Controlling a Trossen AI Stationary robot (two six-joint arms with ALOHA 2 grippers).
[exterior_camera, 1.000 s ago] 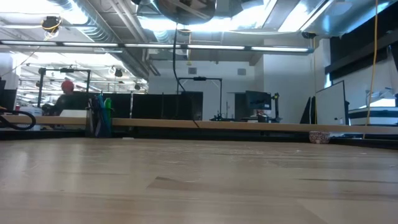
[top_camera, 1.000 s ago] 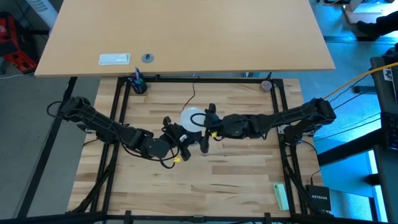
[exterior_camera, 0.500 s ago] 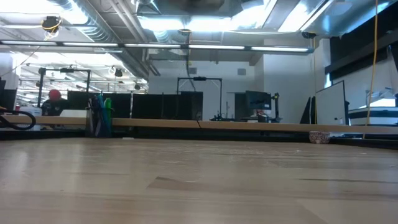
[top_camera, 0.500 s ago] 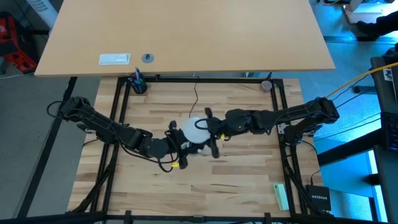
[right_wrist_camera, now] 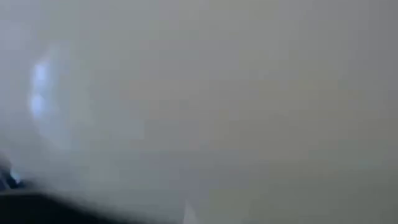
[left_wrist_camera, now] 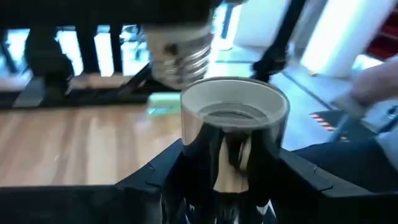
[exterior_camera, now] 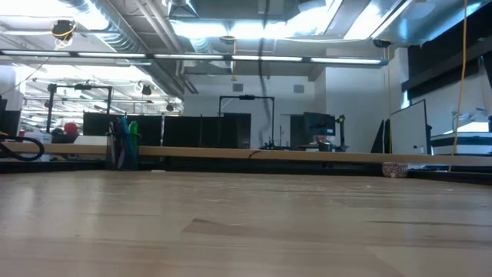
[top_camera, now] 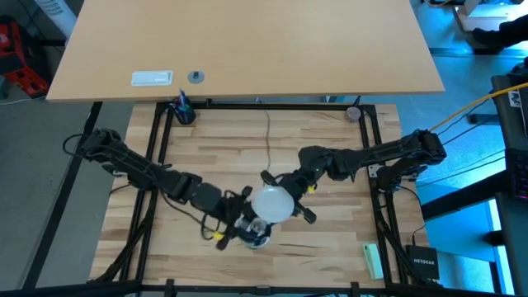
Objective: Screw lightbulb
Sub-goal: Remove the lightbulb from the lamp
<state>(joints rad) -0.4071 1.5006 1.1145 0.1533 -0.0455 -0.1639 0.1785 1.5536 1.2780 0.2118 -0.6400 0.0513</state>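
Bulb's screw base hangs just above the socket mouth, off to one side

The lightbulb (top_camera: 271, 204) sits over the middle of the table, its threaded base (left_wrist_camera: 180, 55) just above and beside the rim of the silver socket (left_wrist_camera: 231, 146), not yet inside. The right gripper (top_camera: 283, 196) appears clamped on the globe, which fills its wrist view. The left gripper (top_camera: 244, 227) has its fingers closed around the socket, mouth up. The base looks offset from the opening: lowering now could catch the rim, cross-thread, or knock the socket askew in its grip.
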